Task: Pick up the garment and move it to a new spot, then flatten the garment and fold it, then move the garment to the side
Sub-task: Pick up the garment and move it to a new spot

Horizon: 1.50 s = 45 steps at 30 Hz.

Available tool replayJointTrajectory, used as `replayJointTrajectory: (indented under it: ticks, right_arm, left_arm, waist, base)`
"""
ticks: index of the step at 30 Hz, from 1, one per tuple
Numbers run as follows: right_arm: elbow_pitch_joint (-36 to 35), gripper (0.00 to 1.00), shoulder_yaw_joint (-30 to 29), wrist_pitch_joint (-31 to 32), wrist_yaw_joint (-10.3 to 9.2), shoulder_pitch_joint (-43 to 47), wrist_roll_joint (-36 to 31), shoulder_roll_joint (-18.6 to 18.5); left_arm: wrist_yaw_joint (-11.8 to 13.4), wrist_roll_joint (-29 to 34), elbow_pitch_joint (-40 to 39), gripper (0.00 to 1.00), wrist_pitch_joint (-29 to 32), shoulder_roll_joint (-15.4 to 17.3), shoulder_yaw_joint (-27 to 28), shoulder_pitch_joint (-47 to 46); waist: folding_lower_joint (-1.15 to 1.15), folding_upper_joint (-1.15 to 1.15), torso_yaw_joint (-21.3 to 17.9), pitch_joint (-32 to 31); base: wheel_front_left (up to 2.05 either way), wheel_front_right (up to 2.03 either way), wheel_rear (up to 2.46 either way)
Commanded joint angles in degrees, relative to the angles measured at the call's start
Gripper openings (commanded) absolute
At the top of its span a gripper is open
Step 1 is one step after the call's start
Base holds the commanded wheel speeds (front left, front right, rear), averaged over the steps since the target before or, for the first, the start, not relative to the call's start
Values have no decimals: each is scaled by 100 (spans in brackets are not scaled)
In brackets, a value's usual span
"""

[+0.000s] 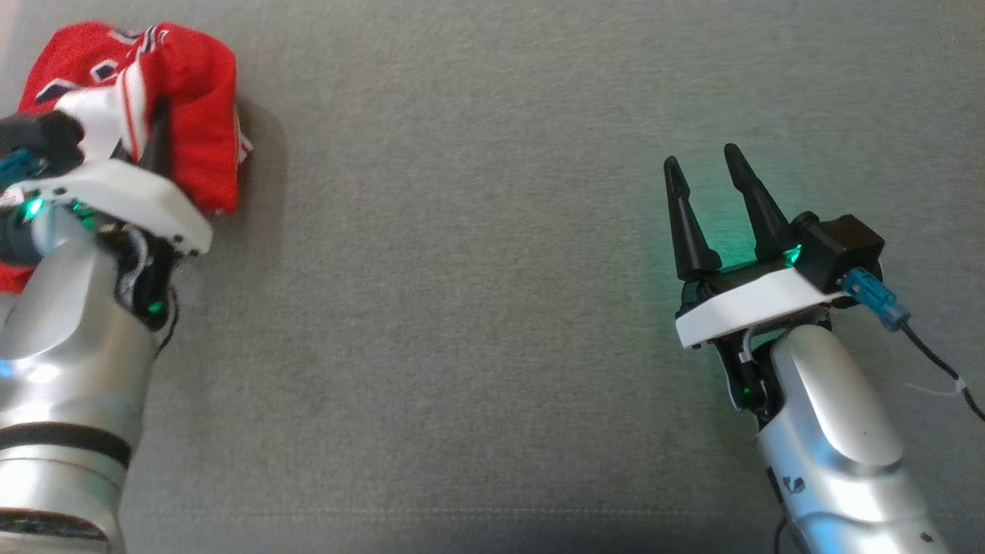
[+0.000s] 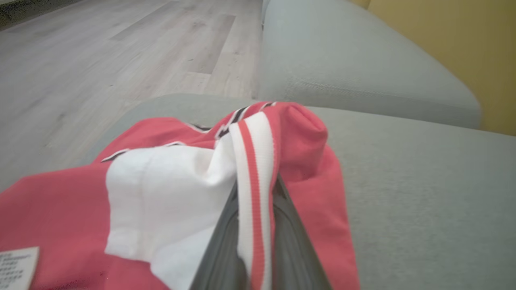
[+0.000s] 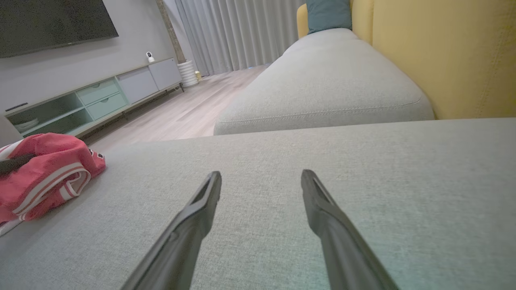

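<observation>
A crumpled red garment with white panels and red-white-dark striped trim lies at the far left of the grey sofa seat. My left gripper is buried in its near side. In the left wrist view the two dark fingers of the left gripper are pinched together on a white band with a red stripe, part of the garment. My right gripper hovers open over bare cushion at the right, well away from the cloth. The right wrist view has the right gripper with nothing in it and the garment at far left.
A second grey cushion continues beyond the seat, with a yellow backrest alongside. Wooden floor lies past the cushion edge behind the garment. A low TV cabinet stands across the room. A white care label shows on the cloth.
</observation>
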Motion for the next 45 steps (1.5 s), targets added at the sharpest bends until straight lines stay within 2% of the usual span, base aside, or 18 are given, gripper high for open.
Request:
replayJointTrajectory:
  ticks: [1,7,16,17,24,27,28,30,35,45]
  right_arm:
    - [-170,100,109,-61,-5,55,78,35]
    - [-236,100,76,-61,-5,161,183,35]
    - [-313,100,86,-61,-5,270,324,35]
    - [-313,100,86,-61,-5,270,324,35]
    - [-348,100,97,-61,-5,355,405,35]
    - [-357,100,126,-61,-5,372,439,35]
    - [-362,100,133,-61,-5,375,446,35]
    - [-370,100,129,-61,-5,389,453,35]
    - [-359,100,53,-61,-5,437,438,35]
    - [-238,100,-10,-61,-5,595,297,35]
  left_arm:
    - [1,-76,-338,0,-71,151,19,-245]
    - [1,-141,-1073,0,-76,-274,-303,-103]
    - [1,-146,-1685,0,-77,-1055,-1088,30]
    - [1,-146,-1685,0,-77,-1055,-1088,30]
    - [1,-272,-1948,0,-77,-1323,-1989,58]
    - [2,-284,-2031,0,-77,-1341,-2082,78]
    - [6,-327,-2049,11,-77,-1343,-2071,119]
    - [53,-368,-2078,100,-77,-1345,-2046,199]
    - [279,-182,-2119,100,-77,-1346,-1753,447]
    - [676,581,-2614,100,-77,-1294,-307,1791]
  waist:
    - [0,0,-195,-183]
    - [0,0,-622,-345]
    - [0,0,-1337,-424]
    - [0,0,-1337,-424]
    - [0,0,-1770,-453]
    - [0,0,-1886,-451]
    - [0,0,-1908,-451]
    - [0,0,-1920,-457]
    - [0,0,-1765,-509]
    - [0,0,-1105,-862]
  base:
    - [0,0,0]
    - [0,0,0]
    - [0,0,0]
    - [0,0,0]
    - [0,0,0]
    - [0,0,0]
    - [0,0,0]
    - [0,0,0]
    - [0,0,0]
    - [0,0,0]
